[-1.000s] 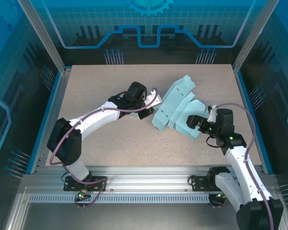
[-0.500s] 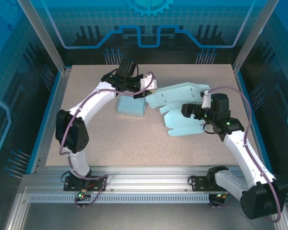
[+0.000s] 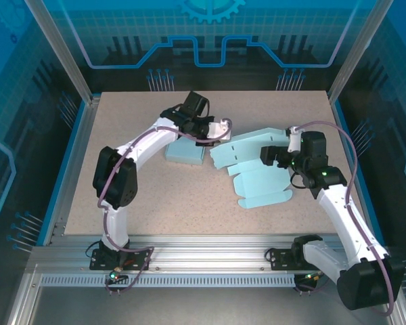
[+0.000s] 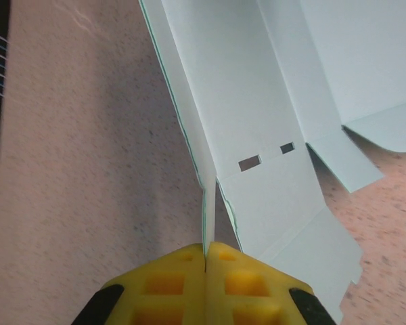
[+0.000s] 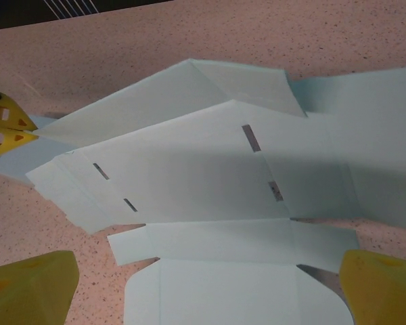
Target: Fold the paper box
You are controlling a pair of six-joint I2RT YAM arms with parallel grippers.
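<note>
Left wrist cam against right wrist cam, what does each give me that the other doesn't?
Left wrist: a close look at the left claw shut on a thin upright edge of the paper box.
Right wrist: the right claw open, its fingers spread at the lower corners, with the sheet's raised fold and near flap laid out ahead.
Both: the pale blue sheet, its small slots, the speckled table, and the left claw's pinch, seen from across the sheet in the right wrist view.
</note>
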